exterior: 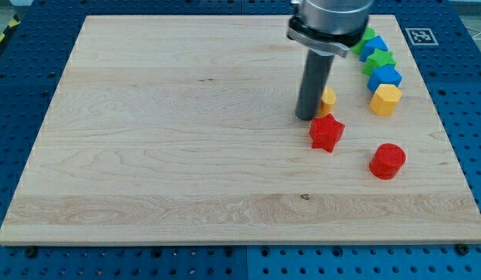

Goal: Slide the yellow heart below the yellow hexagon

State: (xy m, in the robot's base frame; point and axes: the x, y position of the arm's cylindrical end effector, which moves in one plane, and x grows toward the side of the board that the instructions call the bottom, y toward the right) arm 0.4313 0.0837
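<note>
The yellow heart [328,99] lies right of the board's middle, mostly hidden behind my rod. The yellow hexagon [385,99] sits to its right near the board's right edge. My tip [307,117] rests on the board, touching the heart's left side. A red star [326,132] lies just below the heart and to the lower right of my tip.
A red cylinder [388,161] lies below the hexagon. Above the hexagon a column of blocks runs up: a blue block [386,76], a green star [378,62], a blue block [373,47] and a green block [367,36]. The wooden board [147,155] sits on a blue pegboard table.
</note>
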